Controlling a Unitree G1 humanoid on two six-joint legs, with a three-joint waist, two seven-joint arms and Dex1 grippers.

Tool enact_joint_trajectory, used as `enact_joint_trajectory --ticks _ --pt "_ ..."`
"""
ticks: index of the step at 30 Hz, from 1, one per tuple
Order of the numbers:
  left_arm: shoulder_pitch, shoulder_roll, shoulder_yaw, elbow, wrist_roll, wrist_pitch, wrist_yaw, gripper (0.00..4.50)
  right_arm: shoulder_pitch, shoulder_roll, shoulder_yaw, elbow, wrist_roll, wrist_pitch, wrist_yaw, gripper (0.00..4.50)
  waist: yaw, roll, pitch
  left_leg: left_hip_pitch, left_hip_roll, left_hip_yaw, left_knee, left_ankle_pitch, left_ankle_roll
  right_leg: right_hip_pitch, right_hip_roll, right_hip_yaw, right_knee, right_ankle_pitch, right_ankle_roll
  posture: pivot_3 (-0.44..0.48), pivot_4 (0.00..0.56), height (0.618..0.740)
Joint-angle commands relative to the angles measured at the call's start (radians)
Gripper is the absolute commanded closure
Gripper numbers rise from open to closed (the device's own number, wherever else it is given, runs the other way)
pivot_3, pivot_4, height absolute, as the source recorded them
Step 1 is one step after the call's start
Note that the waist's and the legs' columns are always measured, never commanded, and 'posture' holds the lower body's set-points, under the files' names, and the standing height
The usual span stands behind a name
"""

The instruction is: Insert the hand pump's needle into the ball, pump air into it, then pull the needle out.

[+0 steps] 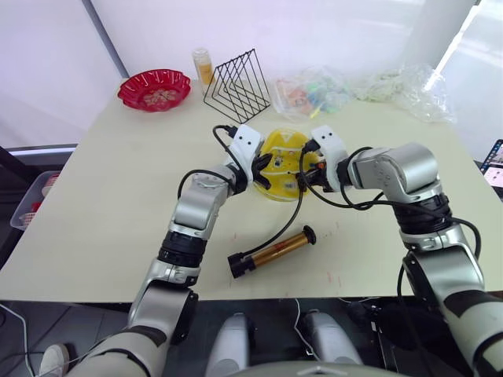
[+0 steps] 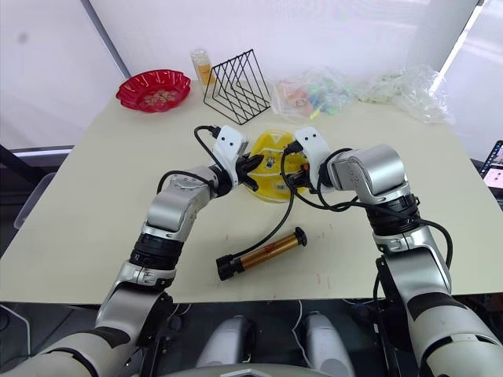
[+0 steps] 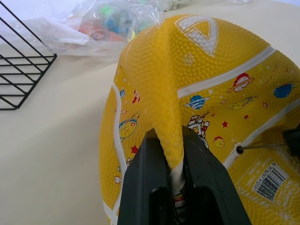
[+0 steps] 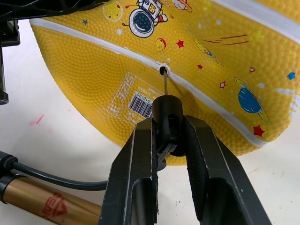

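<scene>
1. So, the ball [image 1: 284, 163] sits mid-table, clearly deflated. The left gripper [image 3: 180, 154] is clamped on a pinched-up fold of its yellow skin, presumably to stop it sliding while the needle goes in.
2. The right gripper [image 4: 169, 136] is closed on the black connector, with the needle [image 4: 164, 79] pointing straight at the valve hole on the white seam. The tip is at the hole's mouth; I can't tell whether it has gone in.
3. Gripping the connector rather than the hose makes sense: it's the stiff part, so the pin can be aimed.
4. The hand pump [image 1: 272, 251] lies on the table near the front edge, apart from the ball and untouched. Its black hose [image 1: 292, 214] loops up to the right gripper with slack, so nothing tugs the needle off line.
5. My read: insertion step, early in the task. Pumping hasn't begun.
6. Risk: an off-axis push bends the pin or dents the soft wall instead of seating.
</scene>
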Motion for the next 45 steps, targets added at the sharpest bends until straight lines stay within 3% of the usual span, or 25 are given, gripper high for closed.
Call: enact_joint_trajectory --ticks 1,25,45 --pt "0.003 0.006 -0.001 -0.034 0.002 -0.004 -0.004 4.46 -0.004 0.001 0.011 0.015 -0.021 -0.017 -0.007 4.20 -0.001 0.000 0.000 0.000 0.000 0.000 0.000 0.000 0.000 0.000 0.000 0.000 0.000 0.000 0.000 0.000 0.150 0.735" --pt "0.057 -0.011 -0.022 -0.098 -0.043 0.009 -0.077 4.46 -0.174 0.107 0.034 0.253 -0.068 -0.036 -0.018 4.20 -0.025 0.000 -0.001 0.001 0.000 0.000 0.000 0.000 0.000 0.000 0.000 0.000 0.001 0.000 0.000 0.000 0.150 0.735" --pt "0.069 -0.037 -0.017 -0.096 -0.053 0.018 -0.088 4.46 -0.193 0.237 0.016 0.296 -0.095 -0.069 0.010 4.20 -0.048 0.000 -0.002 0.003 0.000 -0.001 0.000 0.001 -0.001 0.001 0.001 0.000 0.002 0.000 0.000 0.000 0.150 0.735"
